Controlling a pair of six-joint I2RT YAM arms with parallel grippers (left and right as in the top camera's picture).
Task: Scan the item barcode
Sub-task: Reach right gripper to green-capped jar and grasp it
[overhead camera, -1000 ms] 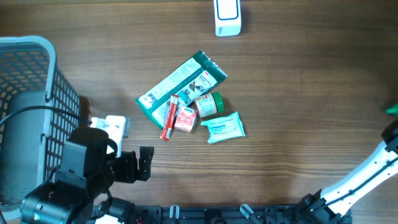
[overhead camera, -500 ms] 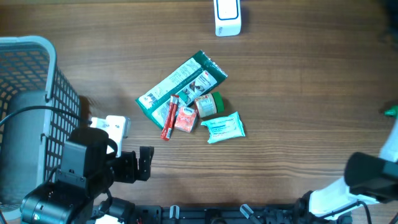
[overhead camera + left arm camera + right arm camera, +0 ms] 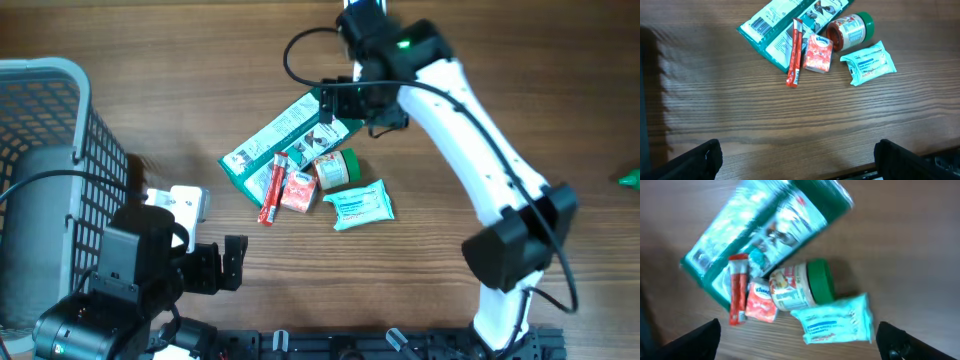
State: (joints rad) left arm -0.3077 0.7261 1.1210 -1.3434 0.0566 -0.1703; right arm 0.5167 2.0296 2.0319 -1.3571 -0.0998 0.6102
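Count five items clustered mid-way on the wooden surface (image 3: pixel 500 80):
- one large green foil pouch (image 3: pixel 290 135)
- one red stick sachet (image 3: pixel 272 190)
- one small red-orange tissue pack (image 3: pixel 298 190)
- one round jar with a green lid (image 3: pixel 338 168), lying on its side
- one teal wipes pack (image 3: pixel 360 203)

The pouch carries one printed barcode (image 3: pixel 760 22) at its lower-left end. One grey mesh basket (image 3: pixel 60 75) stands at the left edge.

The right fingers (image 3: pixel 700 340) hover over the pouch's upper end, released and spread wide, grasping nothing. The left fingers (image 3: pixel 695 162) sit well apart from the cluster, also released and empty.
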